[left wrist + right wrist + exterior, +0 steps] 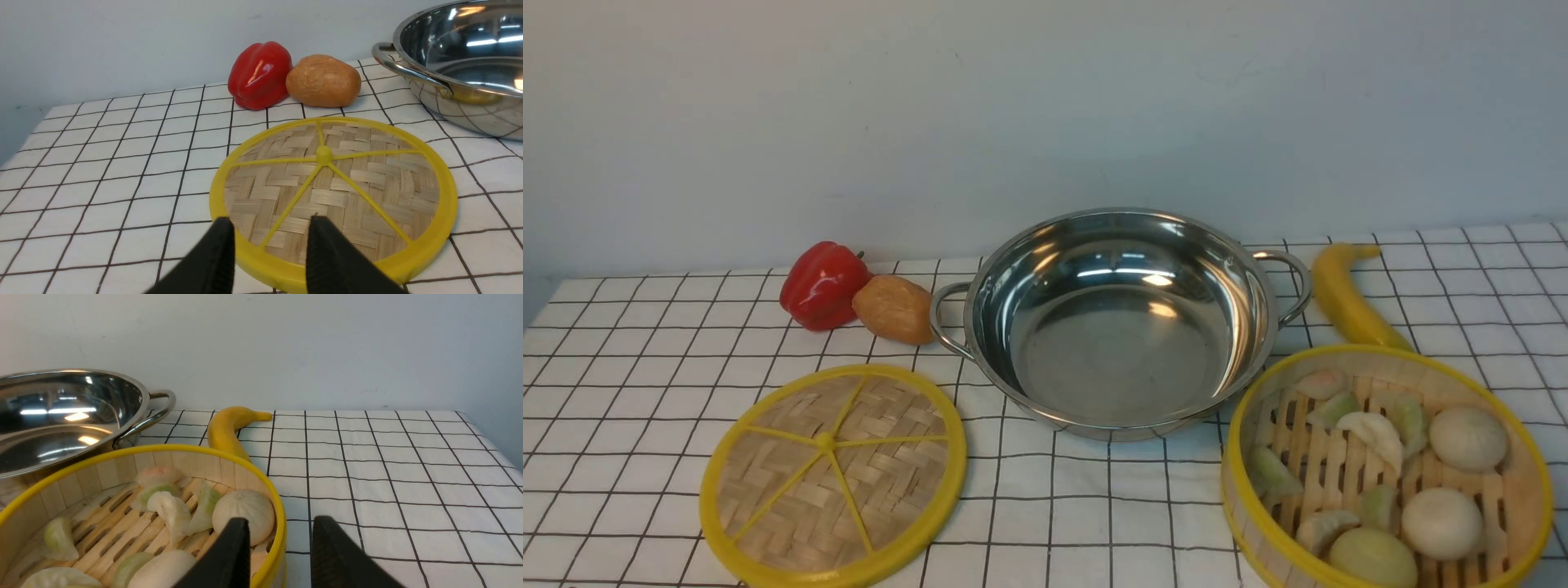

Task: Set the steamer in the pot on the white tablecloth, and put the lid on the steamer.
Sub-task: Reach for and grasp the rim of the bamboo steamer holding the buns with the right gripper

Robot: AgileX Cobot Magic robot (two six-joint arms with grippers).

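The empty steel pot (1123, 343) stands mid-table on the white tablecloth (645, 367). At the front left the lid (833, 474) lies flat. The steamer (1421, 369), holding buns and dumplings, sits at the front right beside the pot. Neither gripper shows in the front view. In the left wrist view my left gripper (271, 222) hangs open over the near rim of the lid (333, 192). In the right wrist view my right gripper (281, 520) is open, one finger over the inside of the steamer (122, 465), the other outside its rim.
A red pepper (823, 284) and a brown potato-like thing (894, 309) lie left of the pot's handle, behind the lid. A yellow banana (1347, 298) lies right of the pot, behind the steamer. A pale wall closes the table's far side.
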